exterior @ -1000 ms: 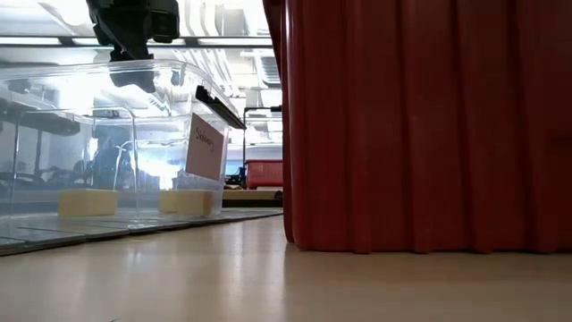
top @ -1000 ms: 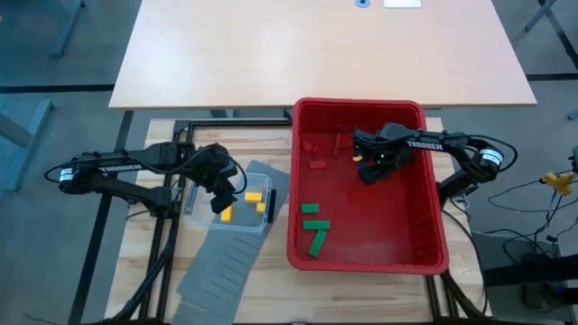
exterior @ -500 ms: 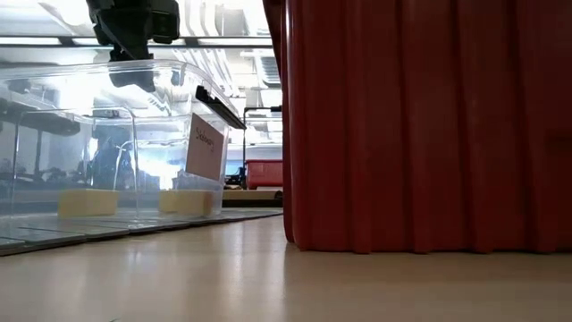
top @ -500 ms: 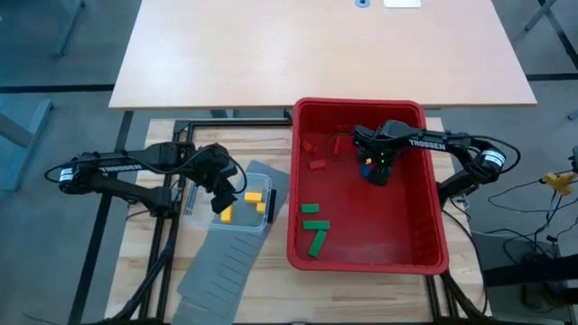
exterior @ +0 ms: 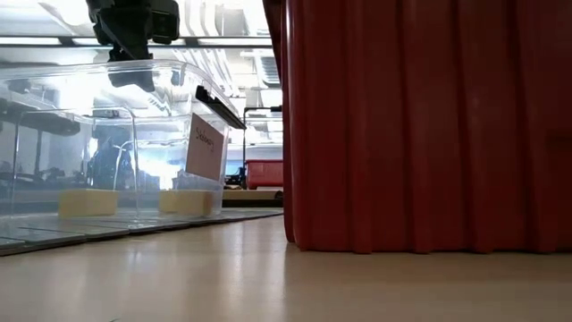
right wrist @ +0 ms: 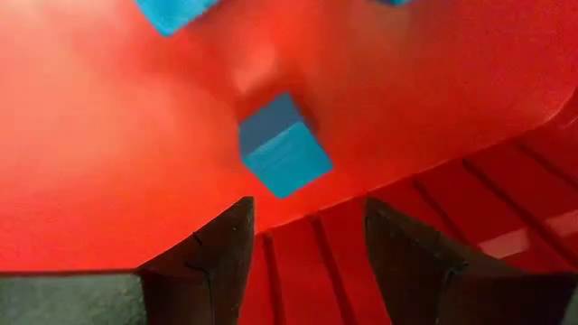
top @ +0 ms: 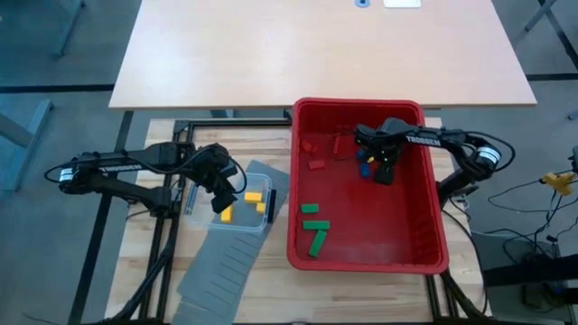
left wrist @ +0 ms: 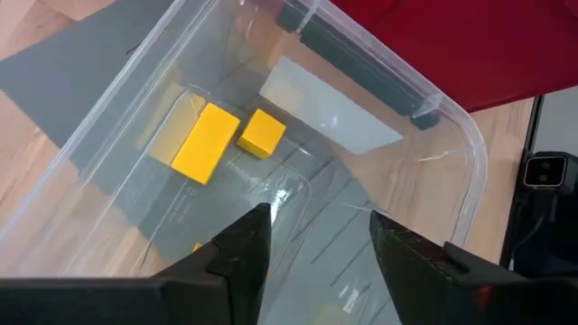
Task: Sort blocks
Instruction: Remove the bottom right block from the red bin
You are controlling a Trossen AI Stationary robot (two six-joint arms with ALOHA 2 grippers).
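My right gripper stands open inside the red bin, pointing down at its floor. A blue cube lies just ahead of its fingers, and another blue block lies farther off; both show as blue blocks in the high view. Red blocks lie at the bin's far left, green blocks at its near left. My left gripper hangs open over the clear tub, with yellow blocks on the tub's bottom below it.
The tub stands on a long grey slotted panel left of the bin. In the low view the bin's red wall fills the right side and hides its inside. A light wooden table lies beyond the work surface.
My right gripper has rolled about its own pointing line and shifted slightly toward the bin's far wall, staying over the bin floor. The blue blocks now show beside it.
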